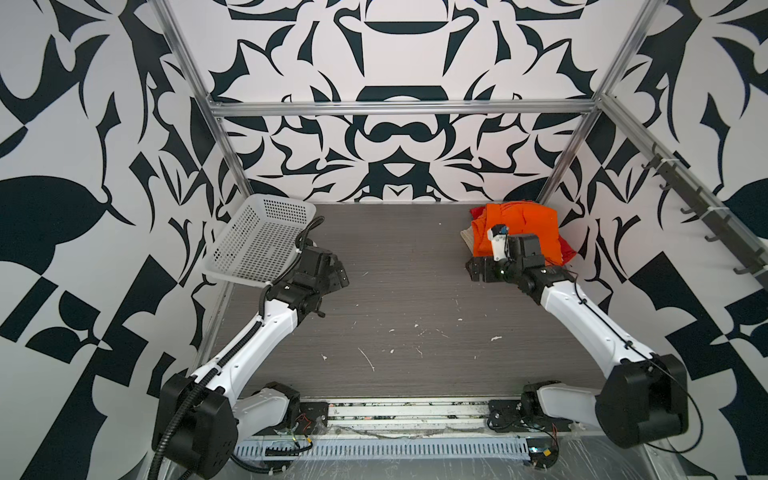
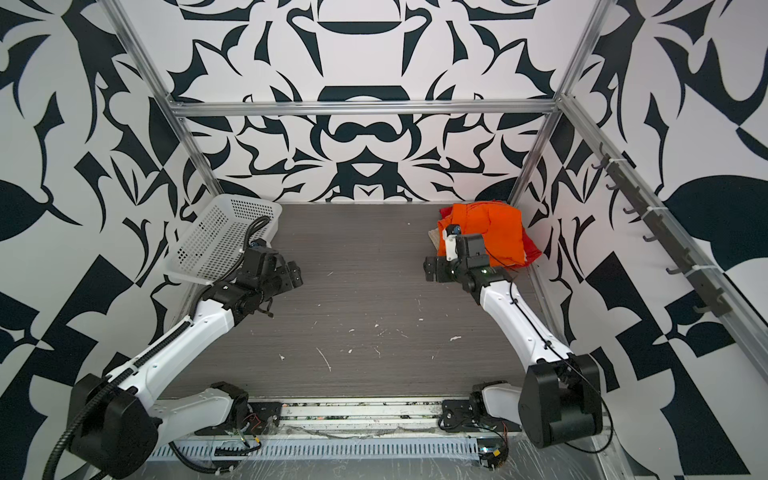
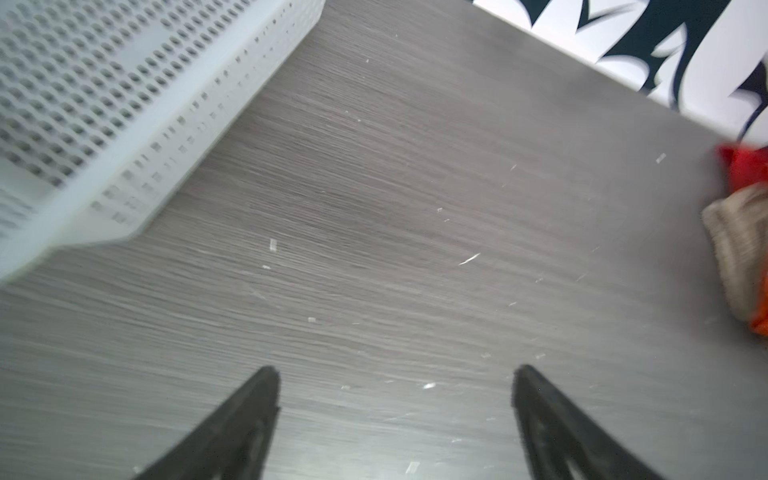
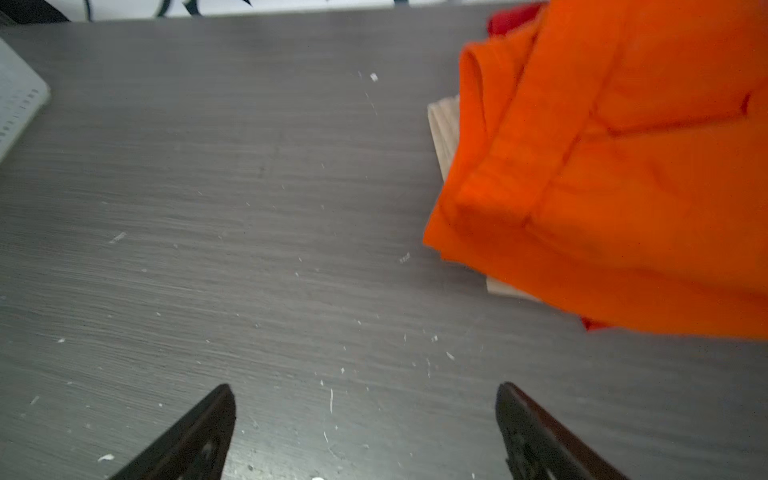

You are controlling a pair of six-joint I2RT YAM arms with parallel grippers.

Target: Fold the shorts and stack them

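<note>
Jaws stand wide on my right gripper, with nothing between them but bare table, and my left gripper is spread just as wide and just as empty. Just beside my right gripper, toward the far right corner, lies the pile. The orange shorts are folded on top. The beige pair shows only an edge on the left, and the red pair pokes out at the far side and on the right; which of those two lies lowest I cannot tell. I judge the stacking done or nearly so, which makes my own arms the main danger. My right wrist hangs close to the pile's near left corner, and a careless swing to the right could snag the loose orange fold and drag the top layer askew. On the left, the white basket sits tilted by the wall, right beside my left wrist and its cable, and a sideways move could knock it. Both arms reach in from the near edge, elbows thrown outward, forearms angling inward, grippers low and pointed toward the middle.
</note>
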